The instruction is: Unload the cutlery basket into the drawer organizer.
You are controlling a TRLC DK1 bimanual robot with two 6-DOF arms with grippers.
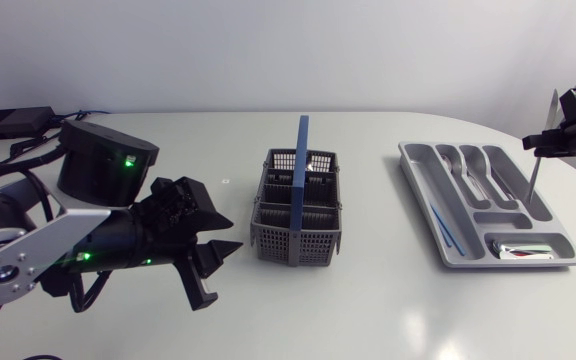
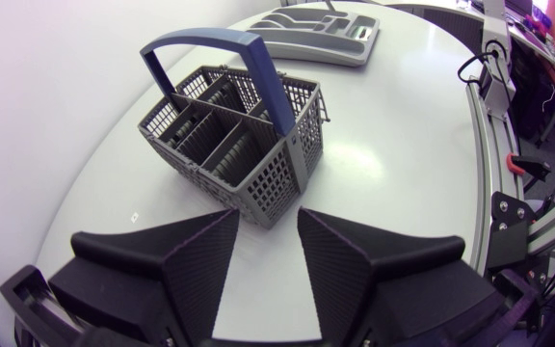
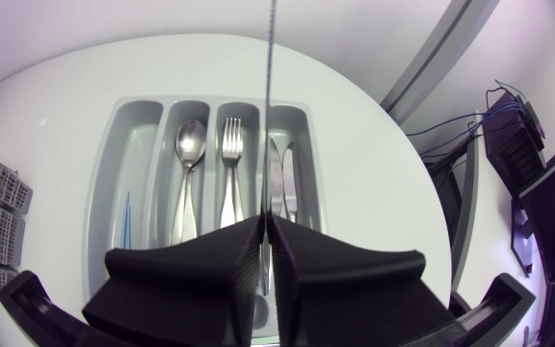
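Your right claw (image 3: 265, 224) grips a table knife (image 3: 269, 96) upright over the knife slot (image 3: 297, 130) of the drawer organizer (image 3: 102, 193); lower, lay it flat, release. Your left claw (image 2: 266, 246) gapes empty by the cutlery basket (image 2: 258, 183).

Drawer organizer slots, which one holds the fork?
The slot holding the fork sits between the spoon slot and the one with knives.
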